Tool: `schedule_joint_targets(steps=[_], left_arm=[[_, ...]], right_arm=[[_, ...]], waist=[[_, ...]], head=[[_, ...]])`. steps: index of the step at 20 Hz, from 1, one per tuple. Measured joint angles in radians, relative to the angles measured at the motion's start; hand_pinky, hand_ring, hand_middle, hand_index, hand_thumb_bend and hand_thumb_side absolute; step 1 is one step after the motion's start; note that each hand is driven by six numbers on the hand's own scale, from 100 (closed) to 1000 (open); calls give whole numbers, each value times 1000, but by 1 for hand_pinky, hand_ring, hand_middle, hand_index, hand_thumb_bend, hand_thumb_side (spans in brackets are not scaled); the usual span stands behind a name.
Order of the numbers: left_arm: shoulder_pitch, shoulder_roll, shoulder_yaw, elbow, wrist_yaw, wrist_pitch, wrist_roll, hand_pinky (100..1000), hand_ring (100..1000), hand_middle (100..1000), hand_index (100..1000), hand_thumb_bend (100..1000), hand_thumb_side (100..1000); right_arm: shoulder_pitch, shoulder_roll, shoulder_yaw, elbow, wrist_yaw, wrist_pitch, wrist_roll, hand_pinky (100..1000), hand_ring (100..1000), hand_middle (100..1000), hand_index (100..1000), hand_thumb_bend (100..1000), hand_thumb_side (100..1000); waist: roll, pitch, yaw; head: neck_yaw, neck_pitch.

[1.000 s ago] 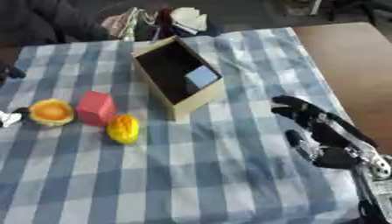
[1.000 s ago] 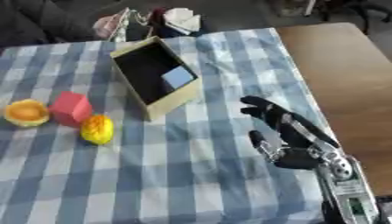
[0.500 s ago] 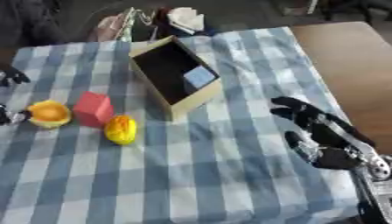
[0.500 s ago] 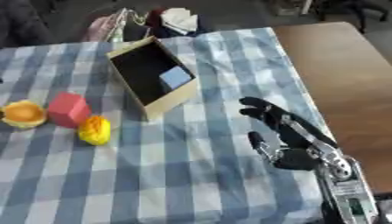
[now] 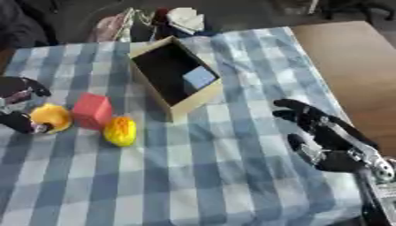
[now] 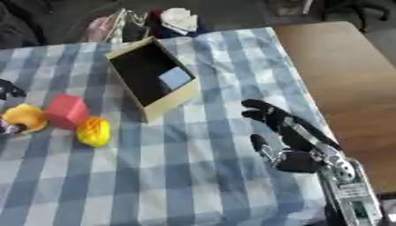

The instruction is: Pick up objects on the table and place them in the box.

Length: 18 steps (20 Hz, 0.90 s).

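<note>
An open cardboard box (image 5: pixel 147 55) stands at the middle back of the checked cloth, with a light blue cube (image 5: pixel 199 78) inside it. Left of the box lie a red cube (image 5: pixel 92 110), a yellow rounded thing (image 5: pixel 120 131) and an orange round thing (image 5: pixel 52 117). My left hand (image 5: pixel 18 88) comes in at the left edge, open. Its fingers sit above the orange thing and its thumb (image 5: pixel 17 122) is at that thing's lower left. My right hand (image 6: pixel 287 132) hovers open over the cloth at the right, fingers spread and holding nothing.
The blue-and-white checked cloth (image 5: pixel 193 176) covers most of the table. Bare brown wood (image 5: pixel 348 57) shows to the right. A white crumpled thing (image 5: pixel 185 18) and a pinkish thing (image 5: pixel 108 28) lie past the cloth's far edge.
My left hand has come in from the left edge and now sits around the orange thing. My right hand has stayed in place.
</note>
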State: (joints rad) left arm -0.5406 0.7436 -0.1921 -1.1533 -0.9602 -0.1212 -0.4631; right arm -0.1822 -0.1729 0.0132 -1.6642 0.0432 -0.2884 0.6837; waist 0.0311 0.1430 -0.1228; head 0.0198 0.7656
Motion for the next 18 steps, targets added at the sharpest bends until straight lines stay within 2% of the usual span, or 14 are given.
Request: schedule_joint_targets(steps=[3, 6, 9, 10, 13, 18], left_arm=[[-1, -10, -1, 8, -5, -9, -11, 638, 533, 539, 719, 391, 188], [1, -12, 0, -2, 8, -12, -10, 555, 446, 438, 623, 354, 145], [11, -9, 4, -38, 40, -11, -10, 555, 446, 438, 623, 354, 145], [14, -5, 5, -49, 48, -9, -11, 534, 409, 397, 575, 332, 145], [8, 18, 5, -91, 74, -16, -4, 535, 410, 398, 577, 320, 144], [-45, 67, 19, -210, 144, -49, 8, 540, 419, 401, 583, 312, 137]], right_arm=[[-2, 0, 0, 0, 0, 0, 0, 1000, 933, 964, 1000, 100, 347], [-2, 0, 0, 0, 0, 0, 0, 1000, 933, 965, 1000, 100, 348], [-2, 0, 0, 0, 0, 0, 0, 1000, 933, 965, 1000, 100, 348], [-2, 0, 0, 0, 0, 0, 0, 1000, 933, 964, 1000, 100, 349], [-2, 0, 0, 0, 0, 0, 0, 1000, 933, 964, 1000, 100, 349], [-2, 0, 0, 0, 0, 0, 0, 1000, 933, 964, 1000, 100, 349]], waist=[[0, 0, -1], [0, 0, -1], [0, 0, -1], [0, 0, -1], [0, 0, -1], [0, 0, -1]], head=[[0, 0], [0, 0], [0, 0], [0, 0], [-2, 0], [-6, 0]])
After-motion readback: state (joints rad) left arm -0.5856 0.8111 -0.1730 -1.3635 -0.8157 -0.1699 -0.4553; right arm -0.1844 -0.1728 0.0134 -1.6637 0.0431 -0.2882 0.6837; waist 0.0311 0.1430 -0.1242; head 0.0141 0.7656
